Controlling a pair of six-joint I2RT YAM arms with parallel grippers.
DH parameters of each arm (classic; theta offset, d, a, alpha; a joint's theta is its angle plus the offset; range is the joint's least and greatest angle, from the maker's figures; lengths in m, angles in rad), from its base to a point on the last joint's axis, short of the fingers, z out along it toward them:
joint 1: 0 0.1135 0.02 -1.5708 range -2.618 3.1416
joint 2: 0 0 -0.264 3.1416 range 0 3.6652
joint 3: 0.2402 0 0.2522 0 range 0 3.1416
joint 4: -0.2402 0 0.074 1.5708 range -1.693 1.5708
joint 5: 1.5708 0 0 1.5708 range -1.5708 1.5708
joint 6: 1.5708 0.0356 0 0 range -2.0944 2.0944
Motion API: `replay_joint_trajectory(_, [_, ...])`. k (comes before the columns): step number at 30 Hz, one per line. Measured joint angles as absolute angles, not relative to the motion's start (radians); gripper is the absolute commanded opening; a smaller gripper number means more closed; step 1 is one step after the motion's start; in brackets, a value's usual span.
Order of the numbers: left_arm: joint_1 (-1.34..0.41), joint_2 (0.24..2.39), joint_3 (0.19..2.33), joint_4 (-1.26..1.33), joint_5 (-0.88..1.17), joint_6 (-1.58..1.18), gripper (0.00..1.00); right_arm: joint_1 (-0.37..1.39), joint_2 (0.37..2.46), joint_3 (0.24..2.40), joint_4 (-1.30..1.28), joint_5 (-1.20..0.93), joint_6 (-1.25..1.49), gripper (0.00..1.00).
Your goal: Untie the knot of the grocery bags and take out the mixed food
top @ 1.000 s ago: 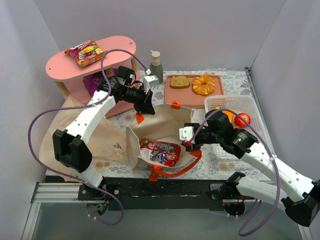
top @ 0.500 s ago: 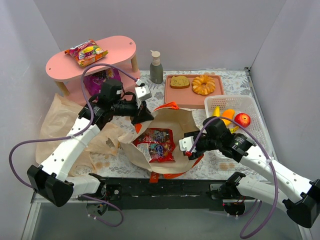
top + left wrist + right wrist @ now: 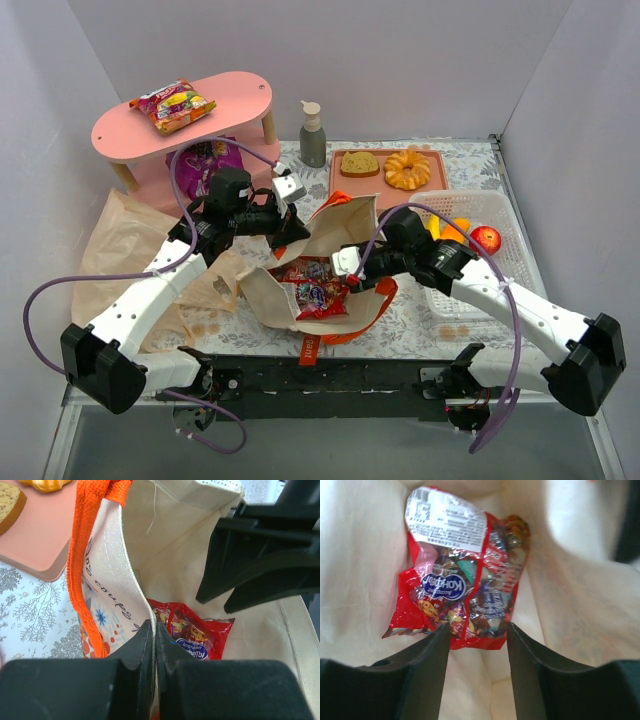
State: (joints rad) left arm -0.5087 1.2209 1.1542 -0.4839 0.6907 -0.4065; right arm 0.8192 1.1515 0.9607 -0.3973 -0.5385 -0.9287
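**A:** Where's the food?

**B:** One red packet (image 3: 460,590) lies flat on the bottom of the tote (image 3: 345,225). I see nothing else inside.

**A:** And the fingers?

**B:** The left fingers (image 3: 142,645) are pinched together on the tote's rim, beside its orange handle (image 3: 92,540), holding the mouth up. The right fingers (image 3: 440,645) are inside the tote, apart, still above the packet.

**A:** How will it handle?

**B:** Light, crinkly and slick, I'd judge. Pinch the end seam. A flat grab could slide off or catch the tote's cloth.
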Motion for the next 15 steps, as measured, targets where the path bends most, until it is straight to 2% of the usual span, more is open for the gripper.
replay_joint_trajectory(7, [-0.509, 1.221, 1.152, -0.462, 0.639, -0.435, 0.00, 0.818, 1.340, 0.968, -0.494, -0.606, -1.120, 0.70])
replay_joint_trajectory(15, [-0.509, 1.221, 1.152, -0.462, 0.629, -0.441, 0.00, 0.807, 1.449, 1.004, -0.633, -0.667, -1.358, 0.70])
